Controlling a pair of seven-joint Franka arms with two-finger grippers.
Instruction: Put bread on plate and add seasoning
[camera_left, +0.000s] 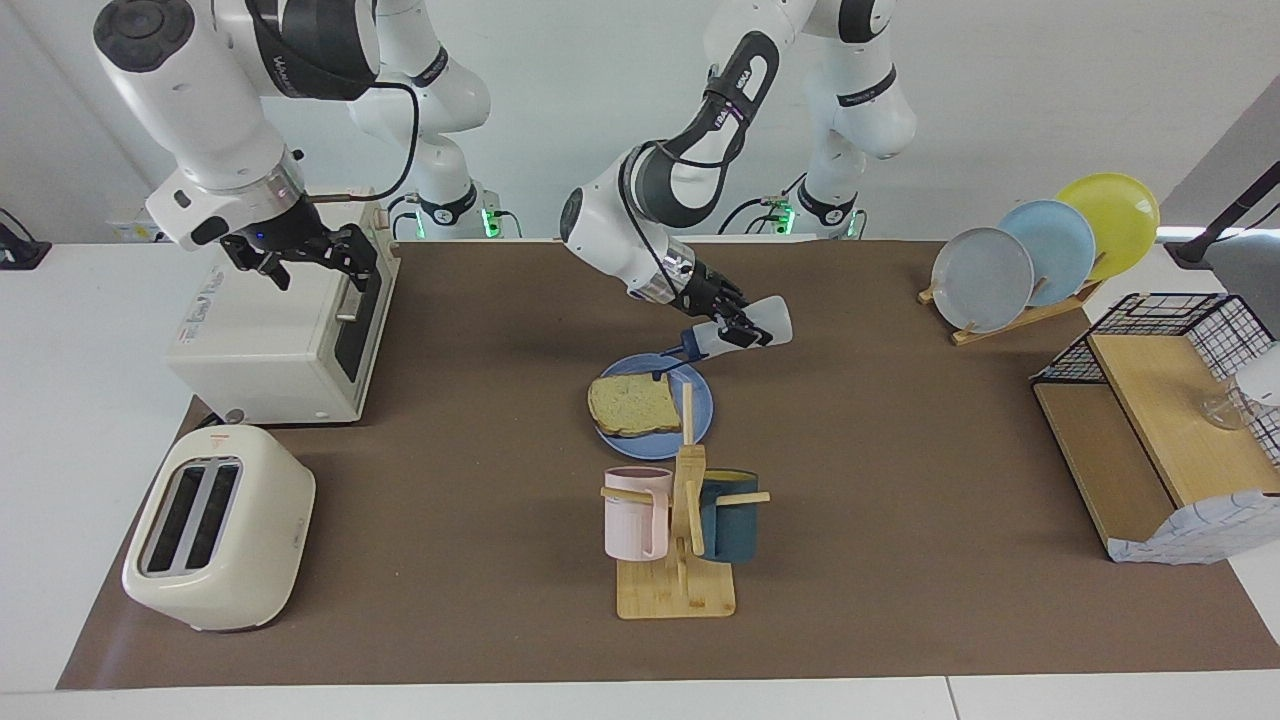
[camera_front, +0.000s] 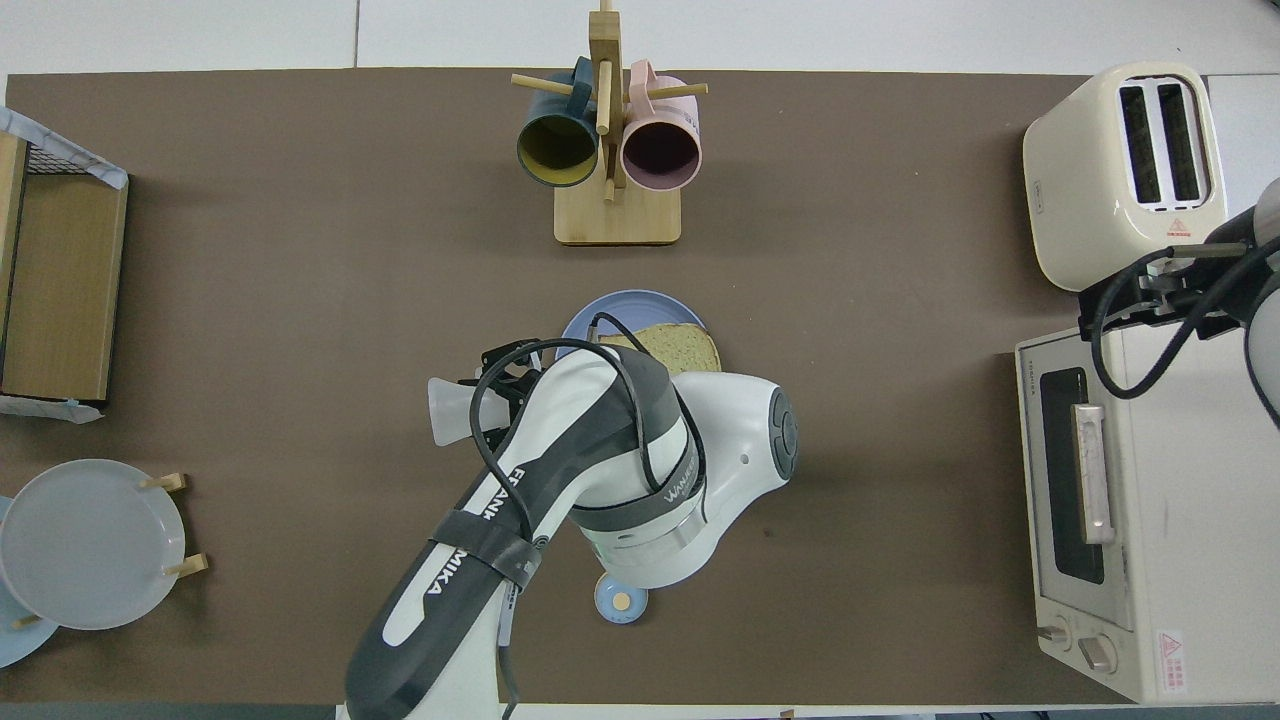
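Note:
The bread (camera_left: 633, 404) lies flat on the blue plate (camera_left: 702, 412) at the middle of the table. My left gripper (camera_left: 742, 332) is shut on the seasoning (camera_left: 745, 328), a whitish bottle held tilted with its dark blue cap down over the plate's rim nearest the robots. In the overhead view the left arm covers much of the plate (camera_front: 620, 300) and bread (camera_front: 685, 345); only the seasoning's base (camera_front: 450, 412) sticks out. My right gripper (camera_left: 300, 252) hangs open and holds nothing above the toaster oven.
A white toaster oven (camera_left: 270, 330) and a cream toaster (camera_left: 215, 525) stand at the right arm's end. A mug rack (camera_left: 680, 520) stands just farther from the robots than the plate. A small bell (camera_front: 621, 597) sits nearer the robots. A plate rack (camera_left: 1040, 250) and wire shelf (camera_left: 1170, 420) fill the left arm's end.

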